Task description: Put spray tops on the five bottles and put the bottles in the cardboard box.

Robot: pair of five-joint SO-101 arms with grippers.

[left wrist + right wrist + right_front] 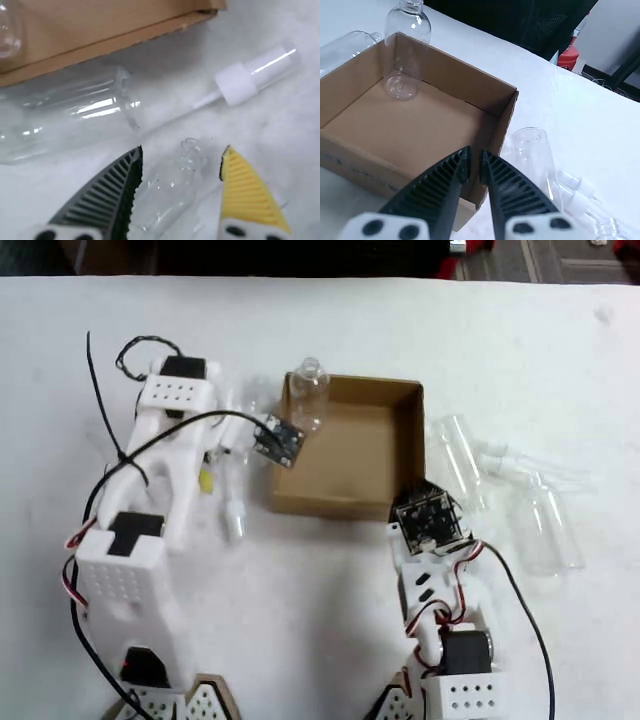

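My left gripper [181, 150] is open, its black and yellow fingers either side of a small clear bottle [170, 192] lying on the table left of the cardboard box [350, 485]. Beside it lie a larger clear bottle [65, 120] and a white spray top [240, 82] with its tube. One clear bottle [308, 395] stands without a top in the box's far left corner, and it appears as bottle [402, 60] in the right wrist view. My right gripper [475, 151] is shut on nothing, hanging over the box's near right corner.
Right of the box lie two clear bottles [455, 455] [545, 525] and loose spray tops [500, 460]. Another spray top [232, 518] lies left of the box near my left gripper [212, 468]. Cables trail along both arms. The table's far side is open.
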